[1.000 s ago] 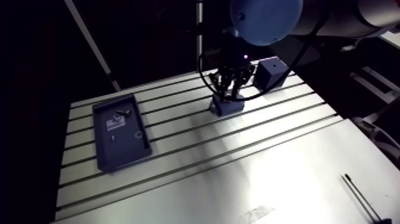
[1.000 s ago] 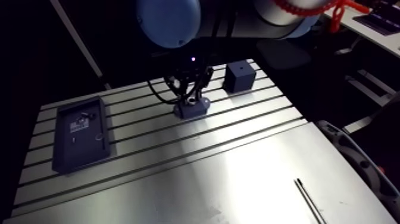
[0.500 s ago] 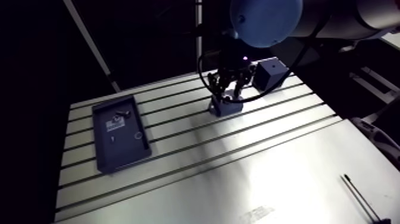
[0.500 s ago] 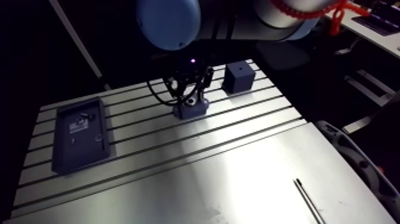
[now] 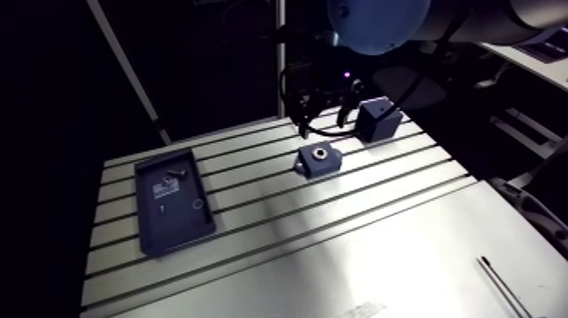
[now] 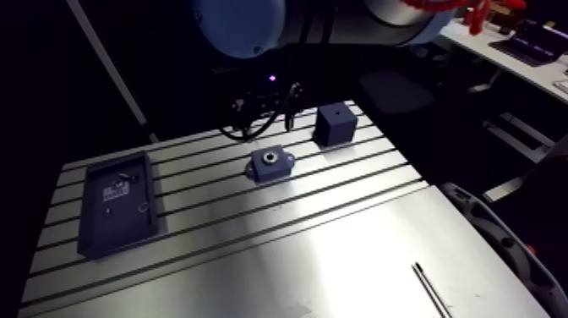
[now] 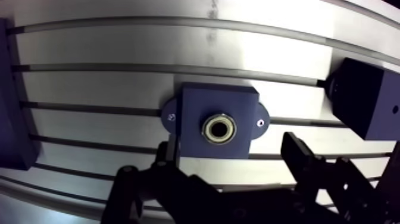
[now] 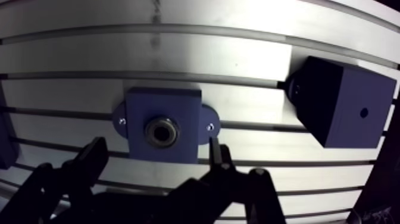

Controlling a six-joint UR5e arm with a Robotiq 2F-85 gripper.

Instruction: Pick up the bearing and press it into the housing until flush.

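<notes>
The dark blue housing (image 5: 319, 159) lies flat on the slotted table, with two flanges and a screw in each. The metal ring bearing (image 7: 218, 128) sits in the housing's central bore, and its face stands slightly proud of the top surface. My gripper (image 7: 231, 150) hangs above the housing, open, with one black finger (image 7: 169, 156) on each side and nothing between them. In the arm view the gripper (image 5: 323, 118) is clear of the housing, just behind and above it.
A dark blue cube block (image 5: 378, 118) with a small hole stands just behind and to the right of the housing. A shallow dark tray (image 5: 149, 241) holding a few small parts lies at the table's left. A thin black rod (image 6: 431, 292) lies at the near right.
The gripper was down on the housing earlier; it has since spread its fingers and risen clear, leaving the bearing in the bore. The arm view has shifted slightly.
</notes>
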